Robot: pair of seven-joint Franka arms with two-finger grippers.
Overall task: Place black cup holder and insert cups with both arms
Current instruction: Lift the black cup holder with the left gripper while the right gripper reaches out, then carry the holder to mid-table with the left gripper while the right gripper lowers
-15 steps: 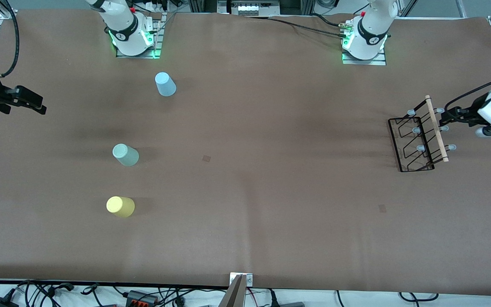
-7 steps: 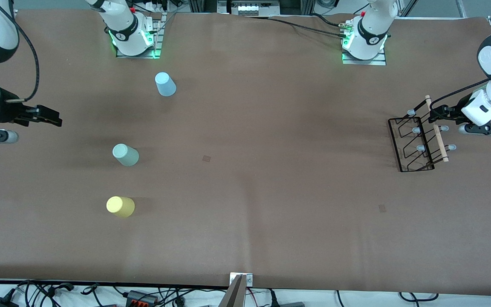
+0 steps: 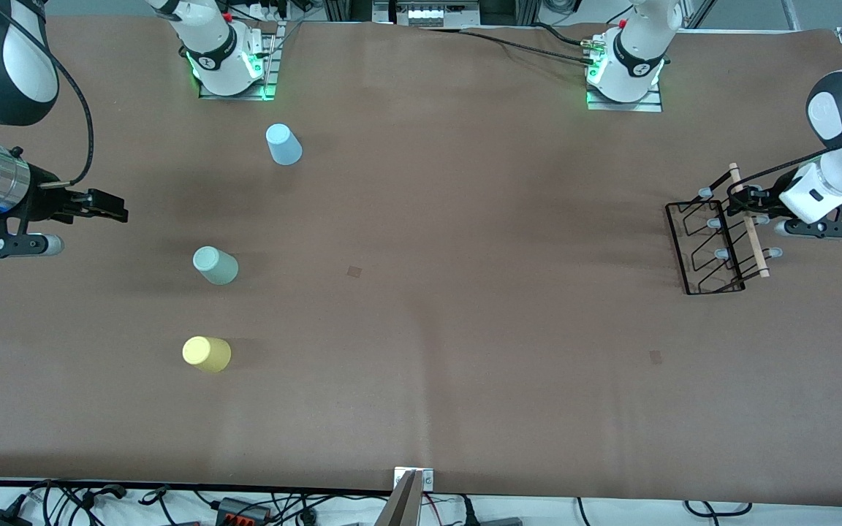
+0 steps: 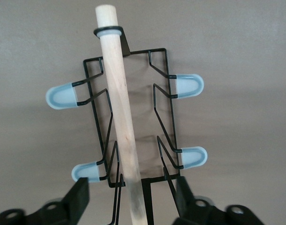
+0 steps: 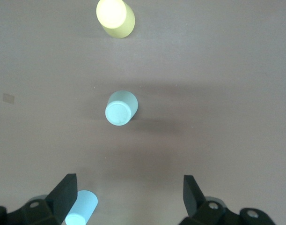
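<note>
At the right arm's end of the table, the right arm's black two-finger gripper hangs over bare brown table with its fingers spread wide and nothing between them. The small pale mint green tapered cup stands upside down near it, toward the table's middle and closer to the front camera, so this arm is plainly the nearer one for the cups. The small yellow tapered cup stands closer still to the front camera; the small light blue tapered cup is nearer the arm bases. At the left arm's end stands the black wire cup holder with a rectangular base, its light wooden top rod running from the bases' side toward the front camera. The left arm's black two-finger gripper is open astride that rod's farther part, fingers either side, not yet closed; closing across the rod looks the likely next move.
</note>
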